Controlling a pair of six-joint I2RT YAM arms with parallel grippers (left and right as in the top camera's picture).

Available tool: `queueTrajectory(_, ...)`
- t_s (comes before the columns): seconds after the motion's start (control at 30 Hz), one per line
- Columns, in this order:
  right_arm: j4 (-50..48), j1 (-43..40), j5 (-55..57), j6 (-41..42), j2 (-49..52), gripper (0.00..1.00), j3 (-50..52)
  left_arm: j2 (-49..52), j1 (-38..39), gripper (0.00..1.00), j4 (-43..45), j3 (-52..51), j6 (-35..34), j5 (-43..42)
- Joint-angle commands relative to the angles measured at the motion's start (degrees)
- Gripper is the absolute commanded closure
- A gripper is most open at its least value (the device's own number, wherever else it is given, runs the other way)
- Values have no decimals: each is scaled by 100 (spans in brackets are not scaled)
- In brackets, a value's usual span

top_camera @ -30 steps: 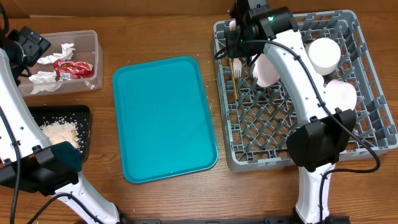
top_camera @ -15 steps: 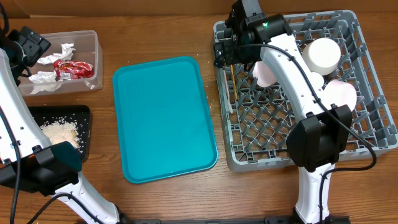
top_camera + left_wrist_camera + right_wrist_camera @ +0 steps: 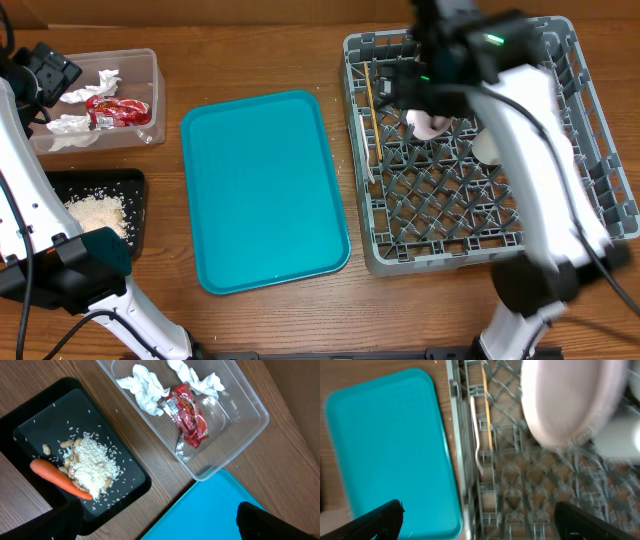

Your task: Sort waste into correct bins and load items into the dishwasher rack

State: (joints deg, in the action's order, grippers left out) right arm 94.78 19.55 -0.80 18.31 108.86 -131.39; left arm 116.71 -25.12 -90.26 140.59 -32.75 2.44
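My right gripper (image 3: 480, 525) is open with nothing in it, above the left side of the grey dishwasher rack (image 3: 470, 190); overhead it (image 3: 397, 85) is blurred. A white fork (image 3: 476, 435) and a thin wooden stick (image 3: 487, 415) lie along the rack's left wall, and the stick (image 3: 369, 92) also shows from above. A pinkish bowl (image 3: 565, 400) stands beside them. My left gripper (image 3: 160, 527) hangs open and holds nothing, above the clear tub (image 3: 250, 425) and the black tray (image 3: 40, 425). The tub holds napkins (image 3: 142, 392) and a red wrapper (image 3: 189, 420). Rice (image 3: 92, 462) and a carrot (image 3: 57, 477) lie in the black tray.
The large teal serving tray (image 3: 265, 190) lies bare between the bins and the rack. My right arm crosses the rack's right half and hides much of what stands there. The clear tub (image 3: 150, 95) and black tray (image 3: 100, 185) sit at the table's left edge.
My right gripper has opened and let go at the rack's left wall, where the fork and stick now lie. The right arm has swung to the right and is blurred. The left arm has not moved.
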Motion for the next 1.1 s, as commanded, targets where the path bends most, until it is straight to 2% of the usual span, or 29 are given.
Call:
queueTrajectory(0.0,229,90,127,551,-833,0,-103,39,31,0,11,11,-68,74)
queueTrajectory(0.2,227,476,31,684,-1941,0,721,39,74,0,11,11,-68,72)
queueTrajectory(0.53,227,459,81,715,-2844,0,732,39,72,0,11,11,-68,72)
queueTrajectory(0.7,225,424,590,1268,-3775,0,732,39,76,0,11,11,-68,72)
queueTrajectory(0.83,225,402,732,973,-4155,0,815,39,76,0,11,11,-68,72)
queueTrajectory(0.93,52,33,835,977,-4612,0,1384,39,76,0,11,11,-68,72)
queueTrajectory(1.07,-1196,-730,658,890,-5517,0,3064,39,76,0,11,11,-68,72)
